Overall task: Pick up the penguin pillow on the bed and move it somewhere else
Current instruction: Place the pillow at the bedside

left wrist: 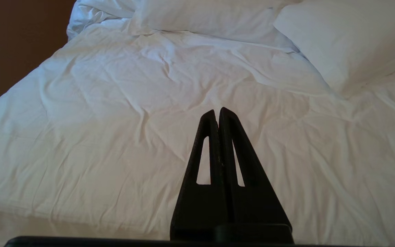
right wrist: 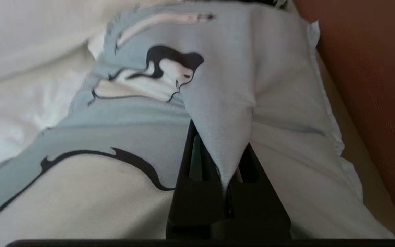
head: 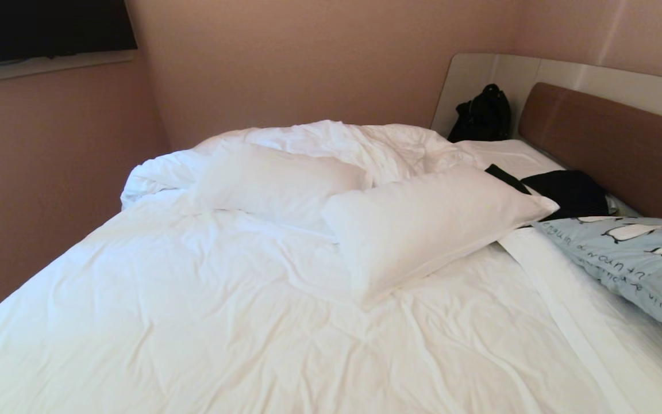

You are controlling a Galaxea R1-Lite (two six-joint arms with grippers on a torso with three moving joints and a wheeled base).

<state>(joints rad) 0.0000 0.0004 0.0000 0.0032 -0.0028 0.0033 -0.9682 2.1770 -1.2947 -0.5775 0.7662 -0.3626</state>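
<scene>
Pinching only a small fold of the pillow (right wrist: 218, 113), the right gripper (right wrist: 226, 178) is shut tight on it near the headboard (right wrist: 372, 85). That fold could slip out. The left gripper (left wrist: 218, 113) hangs closed and empty over the bed (left wrist: 115, 137).

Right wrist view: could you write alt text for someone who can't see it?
The right gripper is shut on a pinched fold of the penguin pillow, pale blue with black-and-white penguins. White bedding lies on one side and the brown headboard on the other.
</scene>
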